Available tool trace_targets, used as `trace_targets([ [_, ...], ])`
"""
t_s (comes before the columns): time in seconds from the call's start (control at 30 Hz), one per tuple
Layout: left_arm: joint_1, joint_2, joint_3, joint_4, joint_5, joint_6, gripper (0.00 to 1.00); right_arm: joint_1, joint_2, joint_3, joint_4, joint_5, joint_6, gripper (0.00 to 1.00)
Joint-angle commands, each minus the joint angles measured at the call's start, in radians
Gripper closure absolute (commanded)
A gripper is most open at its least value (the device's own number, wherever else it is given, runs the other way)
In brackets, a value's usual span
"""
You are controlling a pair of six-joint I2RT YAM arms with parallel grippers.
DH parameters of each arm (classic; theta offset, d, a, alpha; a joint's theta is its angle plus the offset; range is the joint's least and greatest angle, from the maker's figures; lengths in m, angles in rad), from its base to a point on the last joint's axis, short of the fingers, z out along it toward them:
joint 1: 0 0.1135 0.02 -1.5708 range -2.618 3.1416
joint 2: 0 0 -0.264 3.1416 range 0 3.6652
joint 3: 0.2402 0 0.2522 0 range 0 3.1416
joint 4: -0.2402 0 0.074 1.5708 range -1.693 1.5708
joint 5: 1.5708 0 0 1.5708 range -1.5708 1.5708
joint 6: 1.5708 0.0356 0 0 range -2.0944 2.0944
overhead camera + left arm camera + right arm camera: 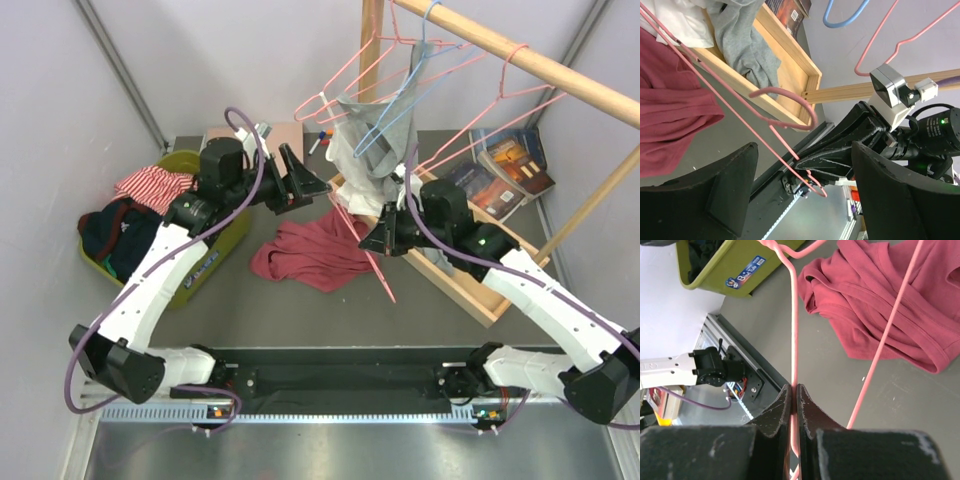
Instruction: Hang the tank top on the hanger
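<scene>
Hanger [794, 315]: pink wire, pinched tight in right claw [794, 390]. Tank top [305, 255]: crumpled on bench [300, 320] between the arms. Left claw [318, 187]: spread, empty. Best handling: take one shoulder strap, not bunched cloth

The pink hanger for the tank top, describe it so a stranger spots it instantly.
Start at the grey table, beside the maroon tank top. The hanger slants there, pinched in the right gripper. Unlike the other hangers, it is off the wooden rail.
</scene>
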Motion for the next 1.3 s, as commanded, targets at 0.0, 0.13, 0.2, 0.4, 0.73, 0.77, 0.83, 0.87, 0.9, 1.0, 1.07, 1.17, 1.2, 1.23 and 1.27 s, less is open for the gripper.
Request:
trace_targets([
  [0.0,-0.005,0.008,-0.004,0.079,-0.022,-0.042,0.24,0.015,0.001,0.072,0.046,-0.004,-0.046,1.00],
  [0.13,-0.003,0.016,-0.005,0.100,-0.045,-0.051,0.28,0.041,0.025,0.090,0.020,0.002,-0.067,1.00],
  [0.2,-0.005,0.025,-0.005,0.102,-0.058,-0.052,0.30,0.059,0.033,0.095,0.018,0.002,-0.074,1.00],
  [0.4,-0.006,0.044,0.004,0.085,-0.104,-0.042,0.45,0.087,0.053,0.115,0.002,0.000,-0.084,1.00],
  [0.73,-0.017,0.070,0.036,0.011,-0.156,0.004,1.00,0.113,0.087,0.150,-0.041,0.057,-0.098,1.00],
  [0.77,-0.019,0.071,0.044,0.002,-0.162,0.005,1.00,0.114,0.091,0.153,-0.052,0.068,-0.097,1.00],
  [0.83,-0.019,0.076,0.053,-0.033,-0.186,0.019,1.00,0.119,0.091,0.161,-0.064,0.095,-0.092,0.97],
  [0.87,-0.019,0.079,0.064,-0.052,-0.196,0.022,1.00,0.121,0.091,0.165,-0.066,0.129,-0.090,0.93],
  [0.9,-0.020,0.087,0.070,-0.062,-0.208,0.031,1.00,0.124,0.091,0.179,-0.071,0.144,-0.089,0.84],
  [1.0,-0.023,0.110,0.110,-0.119,-0.225,0.050,1.00,0.142,0.096,0.210,-0.081,0.196,-0.084,0.64],
  [1.07,-0.032,0.120,0.145,-0.168,-0.254,0.063,1.00,0.170,0.104,0.227,-0.081,0.242,-0.083,0.53],
  [1.17,-0.045,0.143,0.180,-0.237,-0.306,0.088,1.00,0.217,0.142,0.271,-0.120,0.313,-0.080,0.36],
  [1.2,-0.046,0.150,0.188,-0.251,-0.317,0.093,1.00,0.226,0.168,0.302,-0.135,0.348,-0.080,0.32],
  [1.23,-0.048,0.154,0.199,-0.263,-0.341,0.096,1.00,0.252,0.185,0.319,-0.167,0.379,-0.083,0.30],
  [1.27,-0.054,0.156,0.200,-0.282,-0.352,0.096,1.00,0.265,0.202,0.336,-0.181,0.420,-0.087,0.28],
])
